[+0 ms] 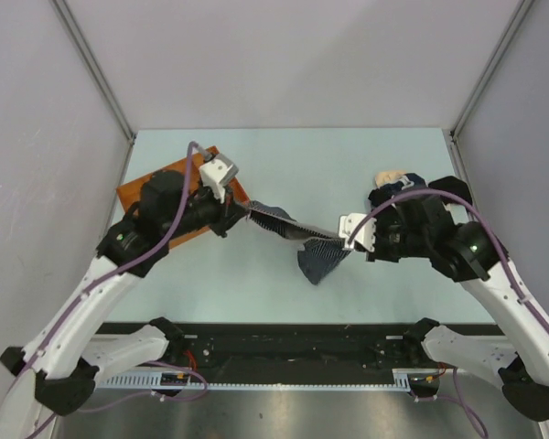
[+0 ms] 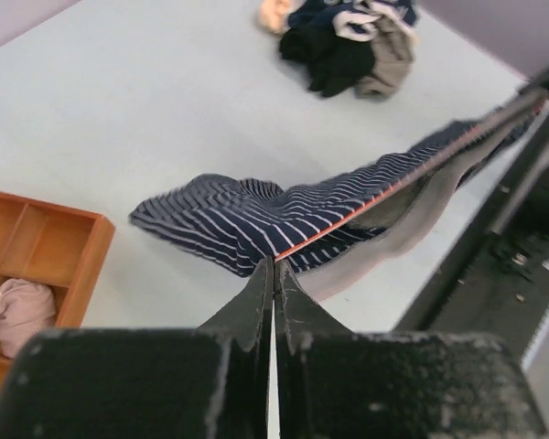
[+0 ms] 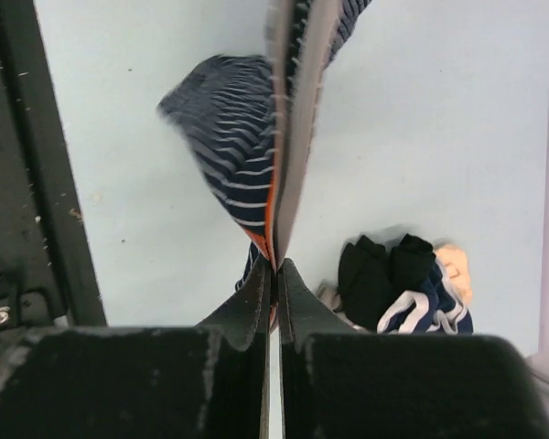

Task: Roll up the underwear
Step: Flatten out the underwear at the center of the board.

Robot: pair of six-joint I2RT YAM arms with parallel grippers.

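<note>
A navy underwear with thin white stripes [image 1: 297, 236] hangs stretched between my two grippers above the table's middle. My left gripper [image 1: 241, 216] is shut on its waistband at the left end; in the left wrist view the cloth [image 2: 256, 219] runs away from the closed fingertips [image 2: 274, 267]. My right gripper [image 1: 346, 240] is shut on the other end; in the right wrist view the striped cloth [image 3: 233, 137] rises from the jaws [image 3: 275, 267]. A pile of black, navy and pale pink underwear [image 1: 392, 181] lies at the right, also seen in the left wrist view [image 2: 348, 37] and the right wrist view [image 3: 403, 283].
An orange compartmented tray [image 1: 133, 190] sits at the left, mostly under my left arm; in the left wrist view the tray [image 2: 46, 247] holds a rolled pale pink garment [image 2: 16, 309]. A black rail [image 1: 284, 343] runs along the near edge. Grey walls enclose the table.
</note>
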